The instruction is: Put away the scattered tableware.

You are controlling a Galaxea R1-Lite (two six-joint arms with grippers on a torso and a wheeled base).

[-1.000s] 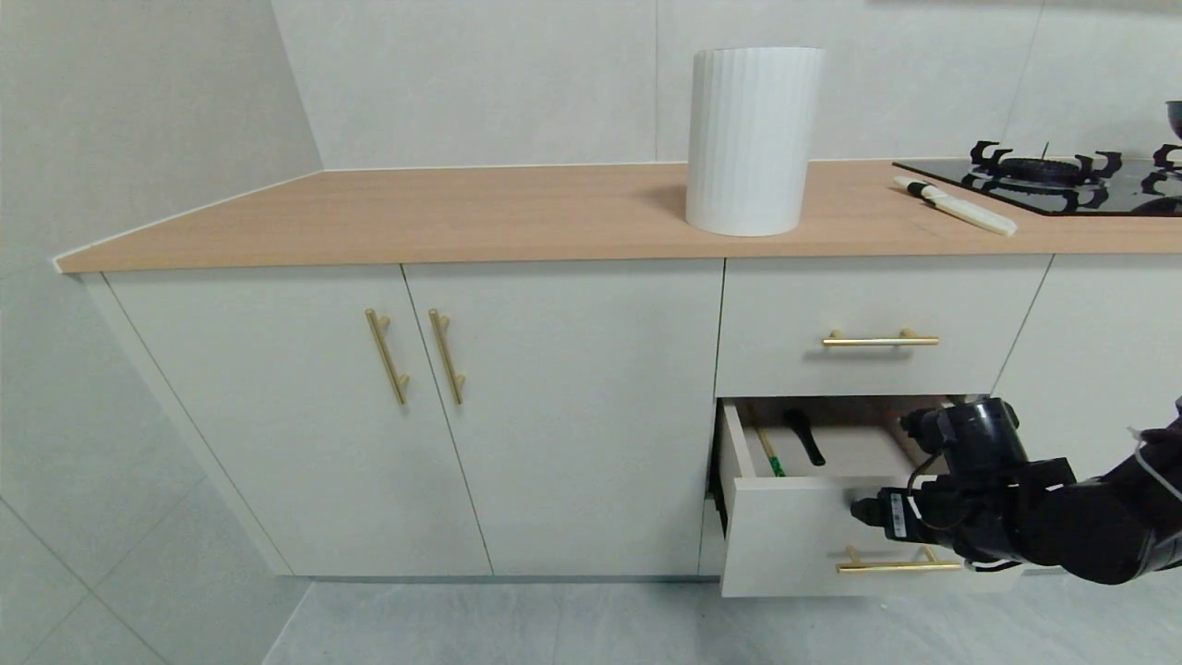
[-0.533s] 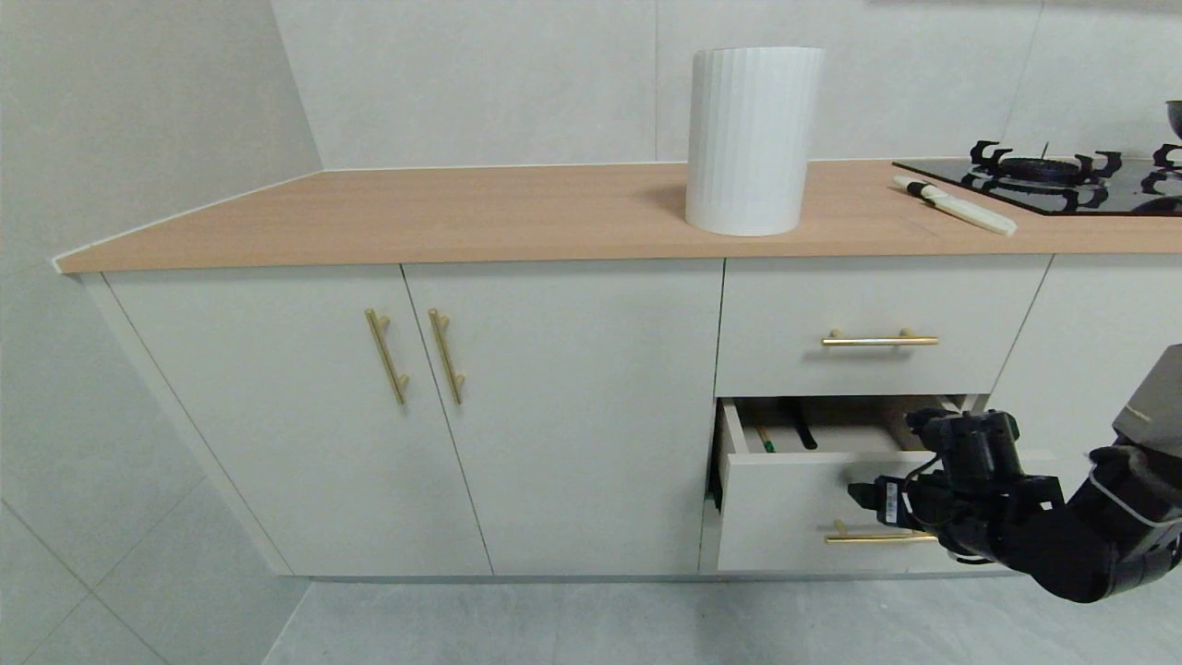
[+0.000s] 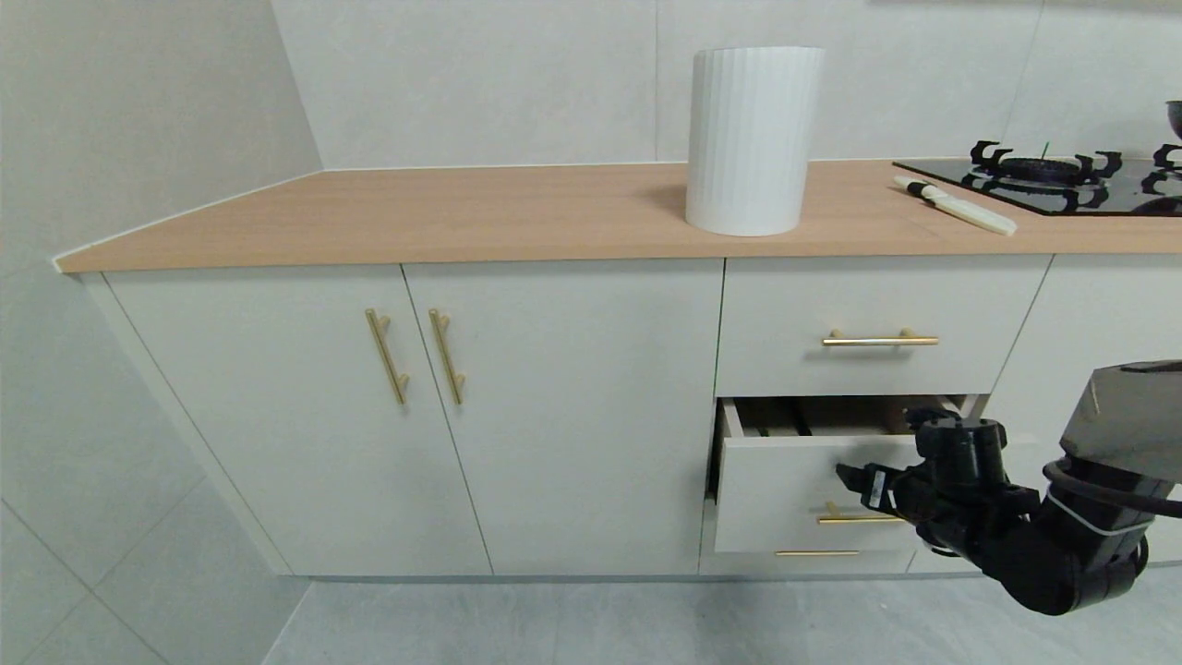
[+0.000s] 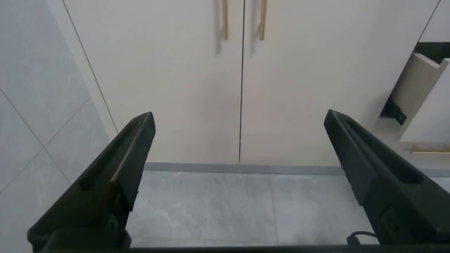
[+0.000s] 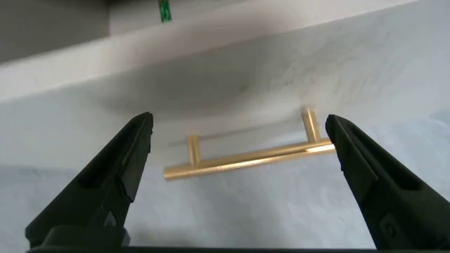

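The middle drawer (image 3: 785, 480) of the white cabinet stands a little way out, and dark utensils (image 3: 800, 417) just show inside it. My right gripper (image 3: 854, 480) is open against the drawer front, just above its gold handle (image 3: 859, 518). In the right wrist view the gold handle (image 5: 249, 158) lies between the spread fingers (image 5: 119, 183), and a green item (image 5: 164, 10) peeks over the drawer edge. A cream knife (image 3: 956, 205) with a dark band lies on the wooden counter (image 3: 462, 217) beside the stove. My left gripper (image 4: 239, 176) is open low before the cabinet doors (image 4: 242, 77), holding nothing.
A tall white ribbed canister (image 3: 753, 139) stands on the counter above the drawers. A black gas stove (image 3: 1062, 180) is at the right end. The top drawer (image 3: 877, 323) is shut, as are the double doors (image 3: 416, 406). Grey tiled floor (image 4: 239, 211) lies below.
The drawer has slid inward from well out to only slightly out. My right gripper moved toward the cabinet with the drawer front.
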